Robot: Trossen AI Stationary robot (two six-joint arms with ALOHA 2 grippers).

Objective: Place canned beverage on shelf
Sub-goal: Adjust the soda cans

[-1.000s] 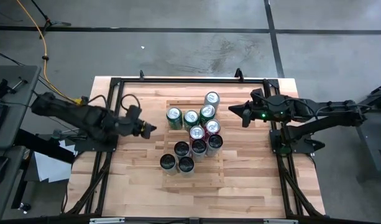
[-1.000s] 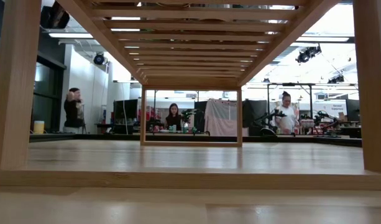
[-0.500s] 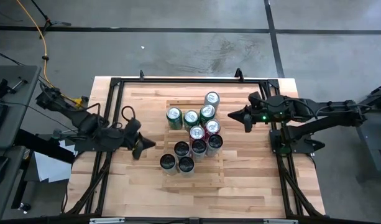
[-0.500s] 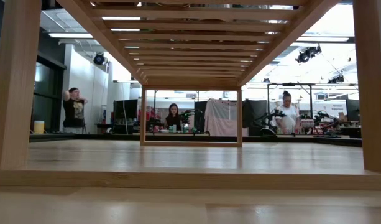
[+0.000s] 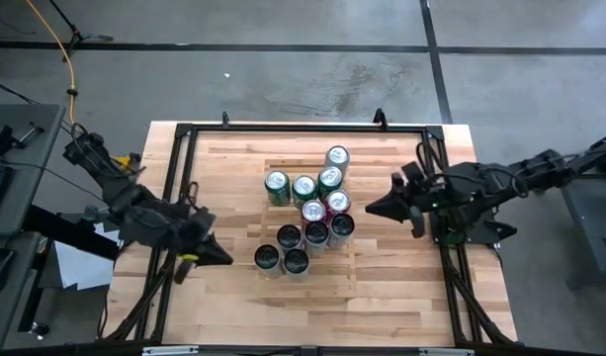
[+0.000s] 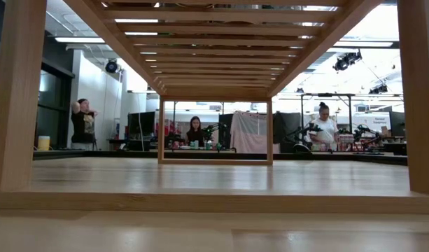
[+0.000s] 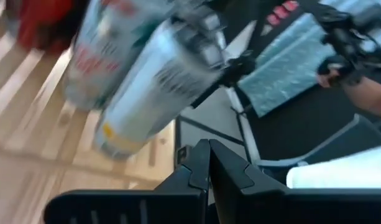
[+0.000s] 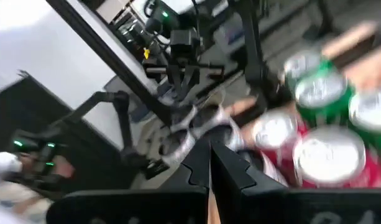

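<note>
From above, eleven cans [image 5: 309,212] stand upright in a loose cluster on the shelf [image 5: 307,282], the slatted rack lying in the middle of the table [image 5: 401,287]. Three green-sided ones and a silver one sit toward the shelf's far edge, two red-sided ones in the middle of the cluster, and the dark-topped ones nearest the shelf's near edge. No can stands on the bare table beyond the rack's edges, so by my reading the placing looks done, or close to it (nothing visible is waiting to be carried).

The left gripper [image 5: 219,256] hangs over the table's left side, just off the shelf's left edge, fingers clenched and holding nothing. The right gripper [image 5: 373,209] sits just off the shelf's right edge, near the red cans, likewise clenched and empty.

The low view looks level under the slats [image 6: 214,42] into the room, where people [image 6: 323,129] stand far behind; neither gripper nor any can shows in it.

The left wrist view is smeared, but its own fingers [image 7: 206,168] meet at a point with nothing between them, blurred cans beyond. The right wrist view shows its fingers [image 8: 209,163] pressed together too, red and green can tops just ahead.
</note>
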